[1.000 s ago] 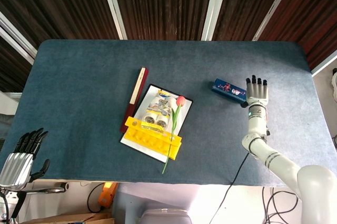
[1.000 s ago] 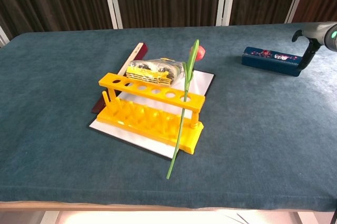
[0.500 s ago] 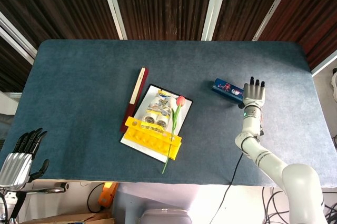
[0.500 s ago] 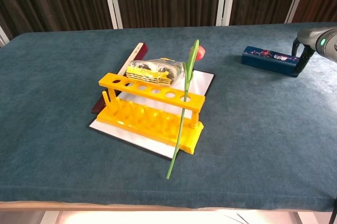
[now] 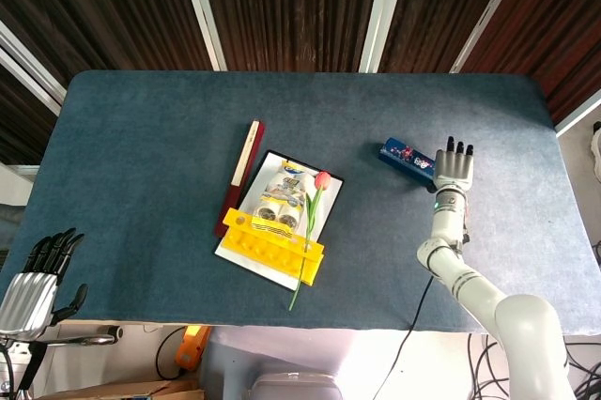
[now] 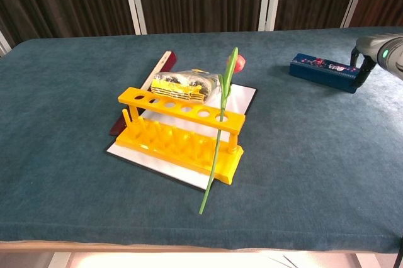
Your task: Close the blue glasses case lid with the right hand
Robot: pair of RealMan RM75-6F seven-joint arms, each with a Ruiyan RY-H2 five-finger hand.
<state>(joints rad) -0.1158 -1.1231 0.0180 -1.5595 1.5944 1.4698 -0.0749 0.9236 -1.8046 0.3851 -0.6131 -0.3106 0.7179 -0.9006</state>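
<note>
Head view
Right hand: your right hand (image 5: 454, 167) lies flat, palm down, fingers partly bent, holding nothing. It sits at the right end of the blue glasses case (image 5: 407, 159); whether it touches the case you cannot tell from here.
Blue glasses case: it lies on the table (image 5: 141, 137) right of centre, its long side slanting down toward your right hand. The lid looks down, though the view is too small to be sure.
Left hand: your left hand (image 5: 36, 278) hangs off the near-left corner of the table, fingers extended and close together, nothing in it.
Centre cluster: a yellow test-tube rack (image 5: 272, 246) sits on a white sheet (image 5: 249, 264) with a dark border, a packet (image 5: 279, 198) behind it, and a tulip (image 5: 311, 231) with a red head leaning across the rack. A dark red ruler-like strip (image 5: 240, 177) lies just left of the sheet.

Chest view
Right hand: only the wrist and a dark part of the hand (image 6: 366, 67) show at the right edge, against the case's right end; how its fingers lie you cannot tell here.
Blue glasses case: the case (image 6: 323, 72) lies flat at far right, well apart from the rack (image 6: 182, 133).
Tulip: its stem (image 6: 217, 148) passes across the front of the rack's top bar.
</note>
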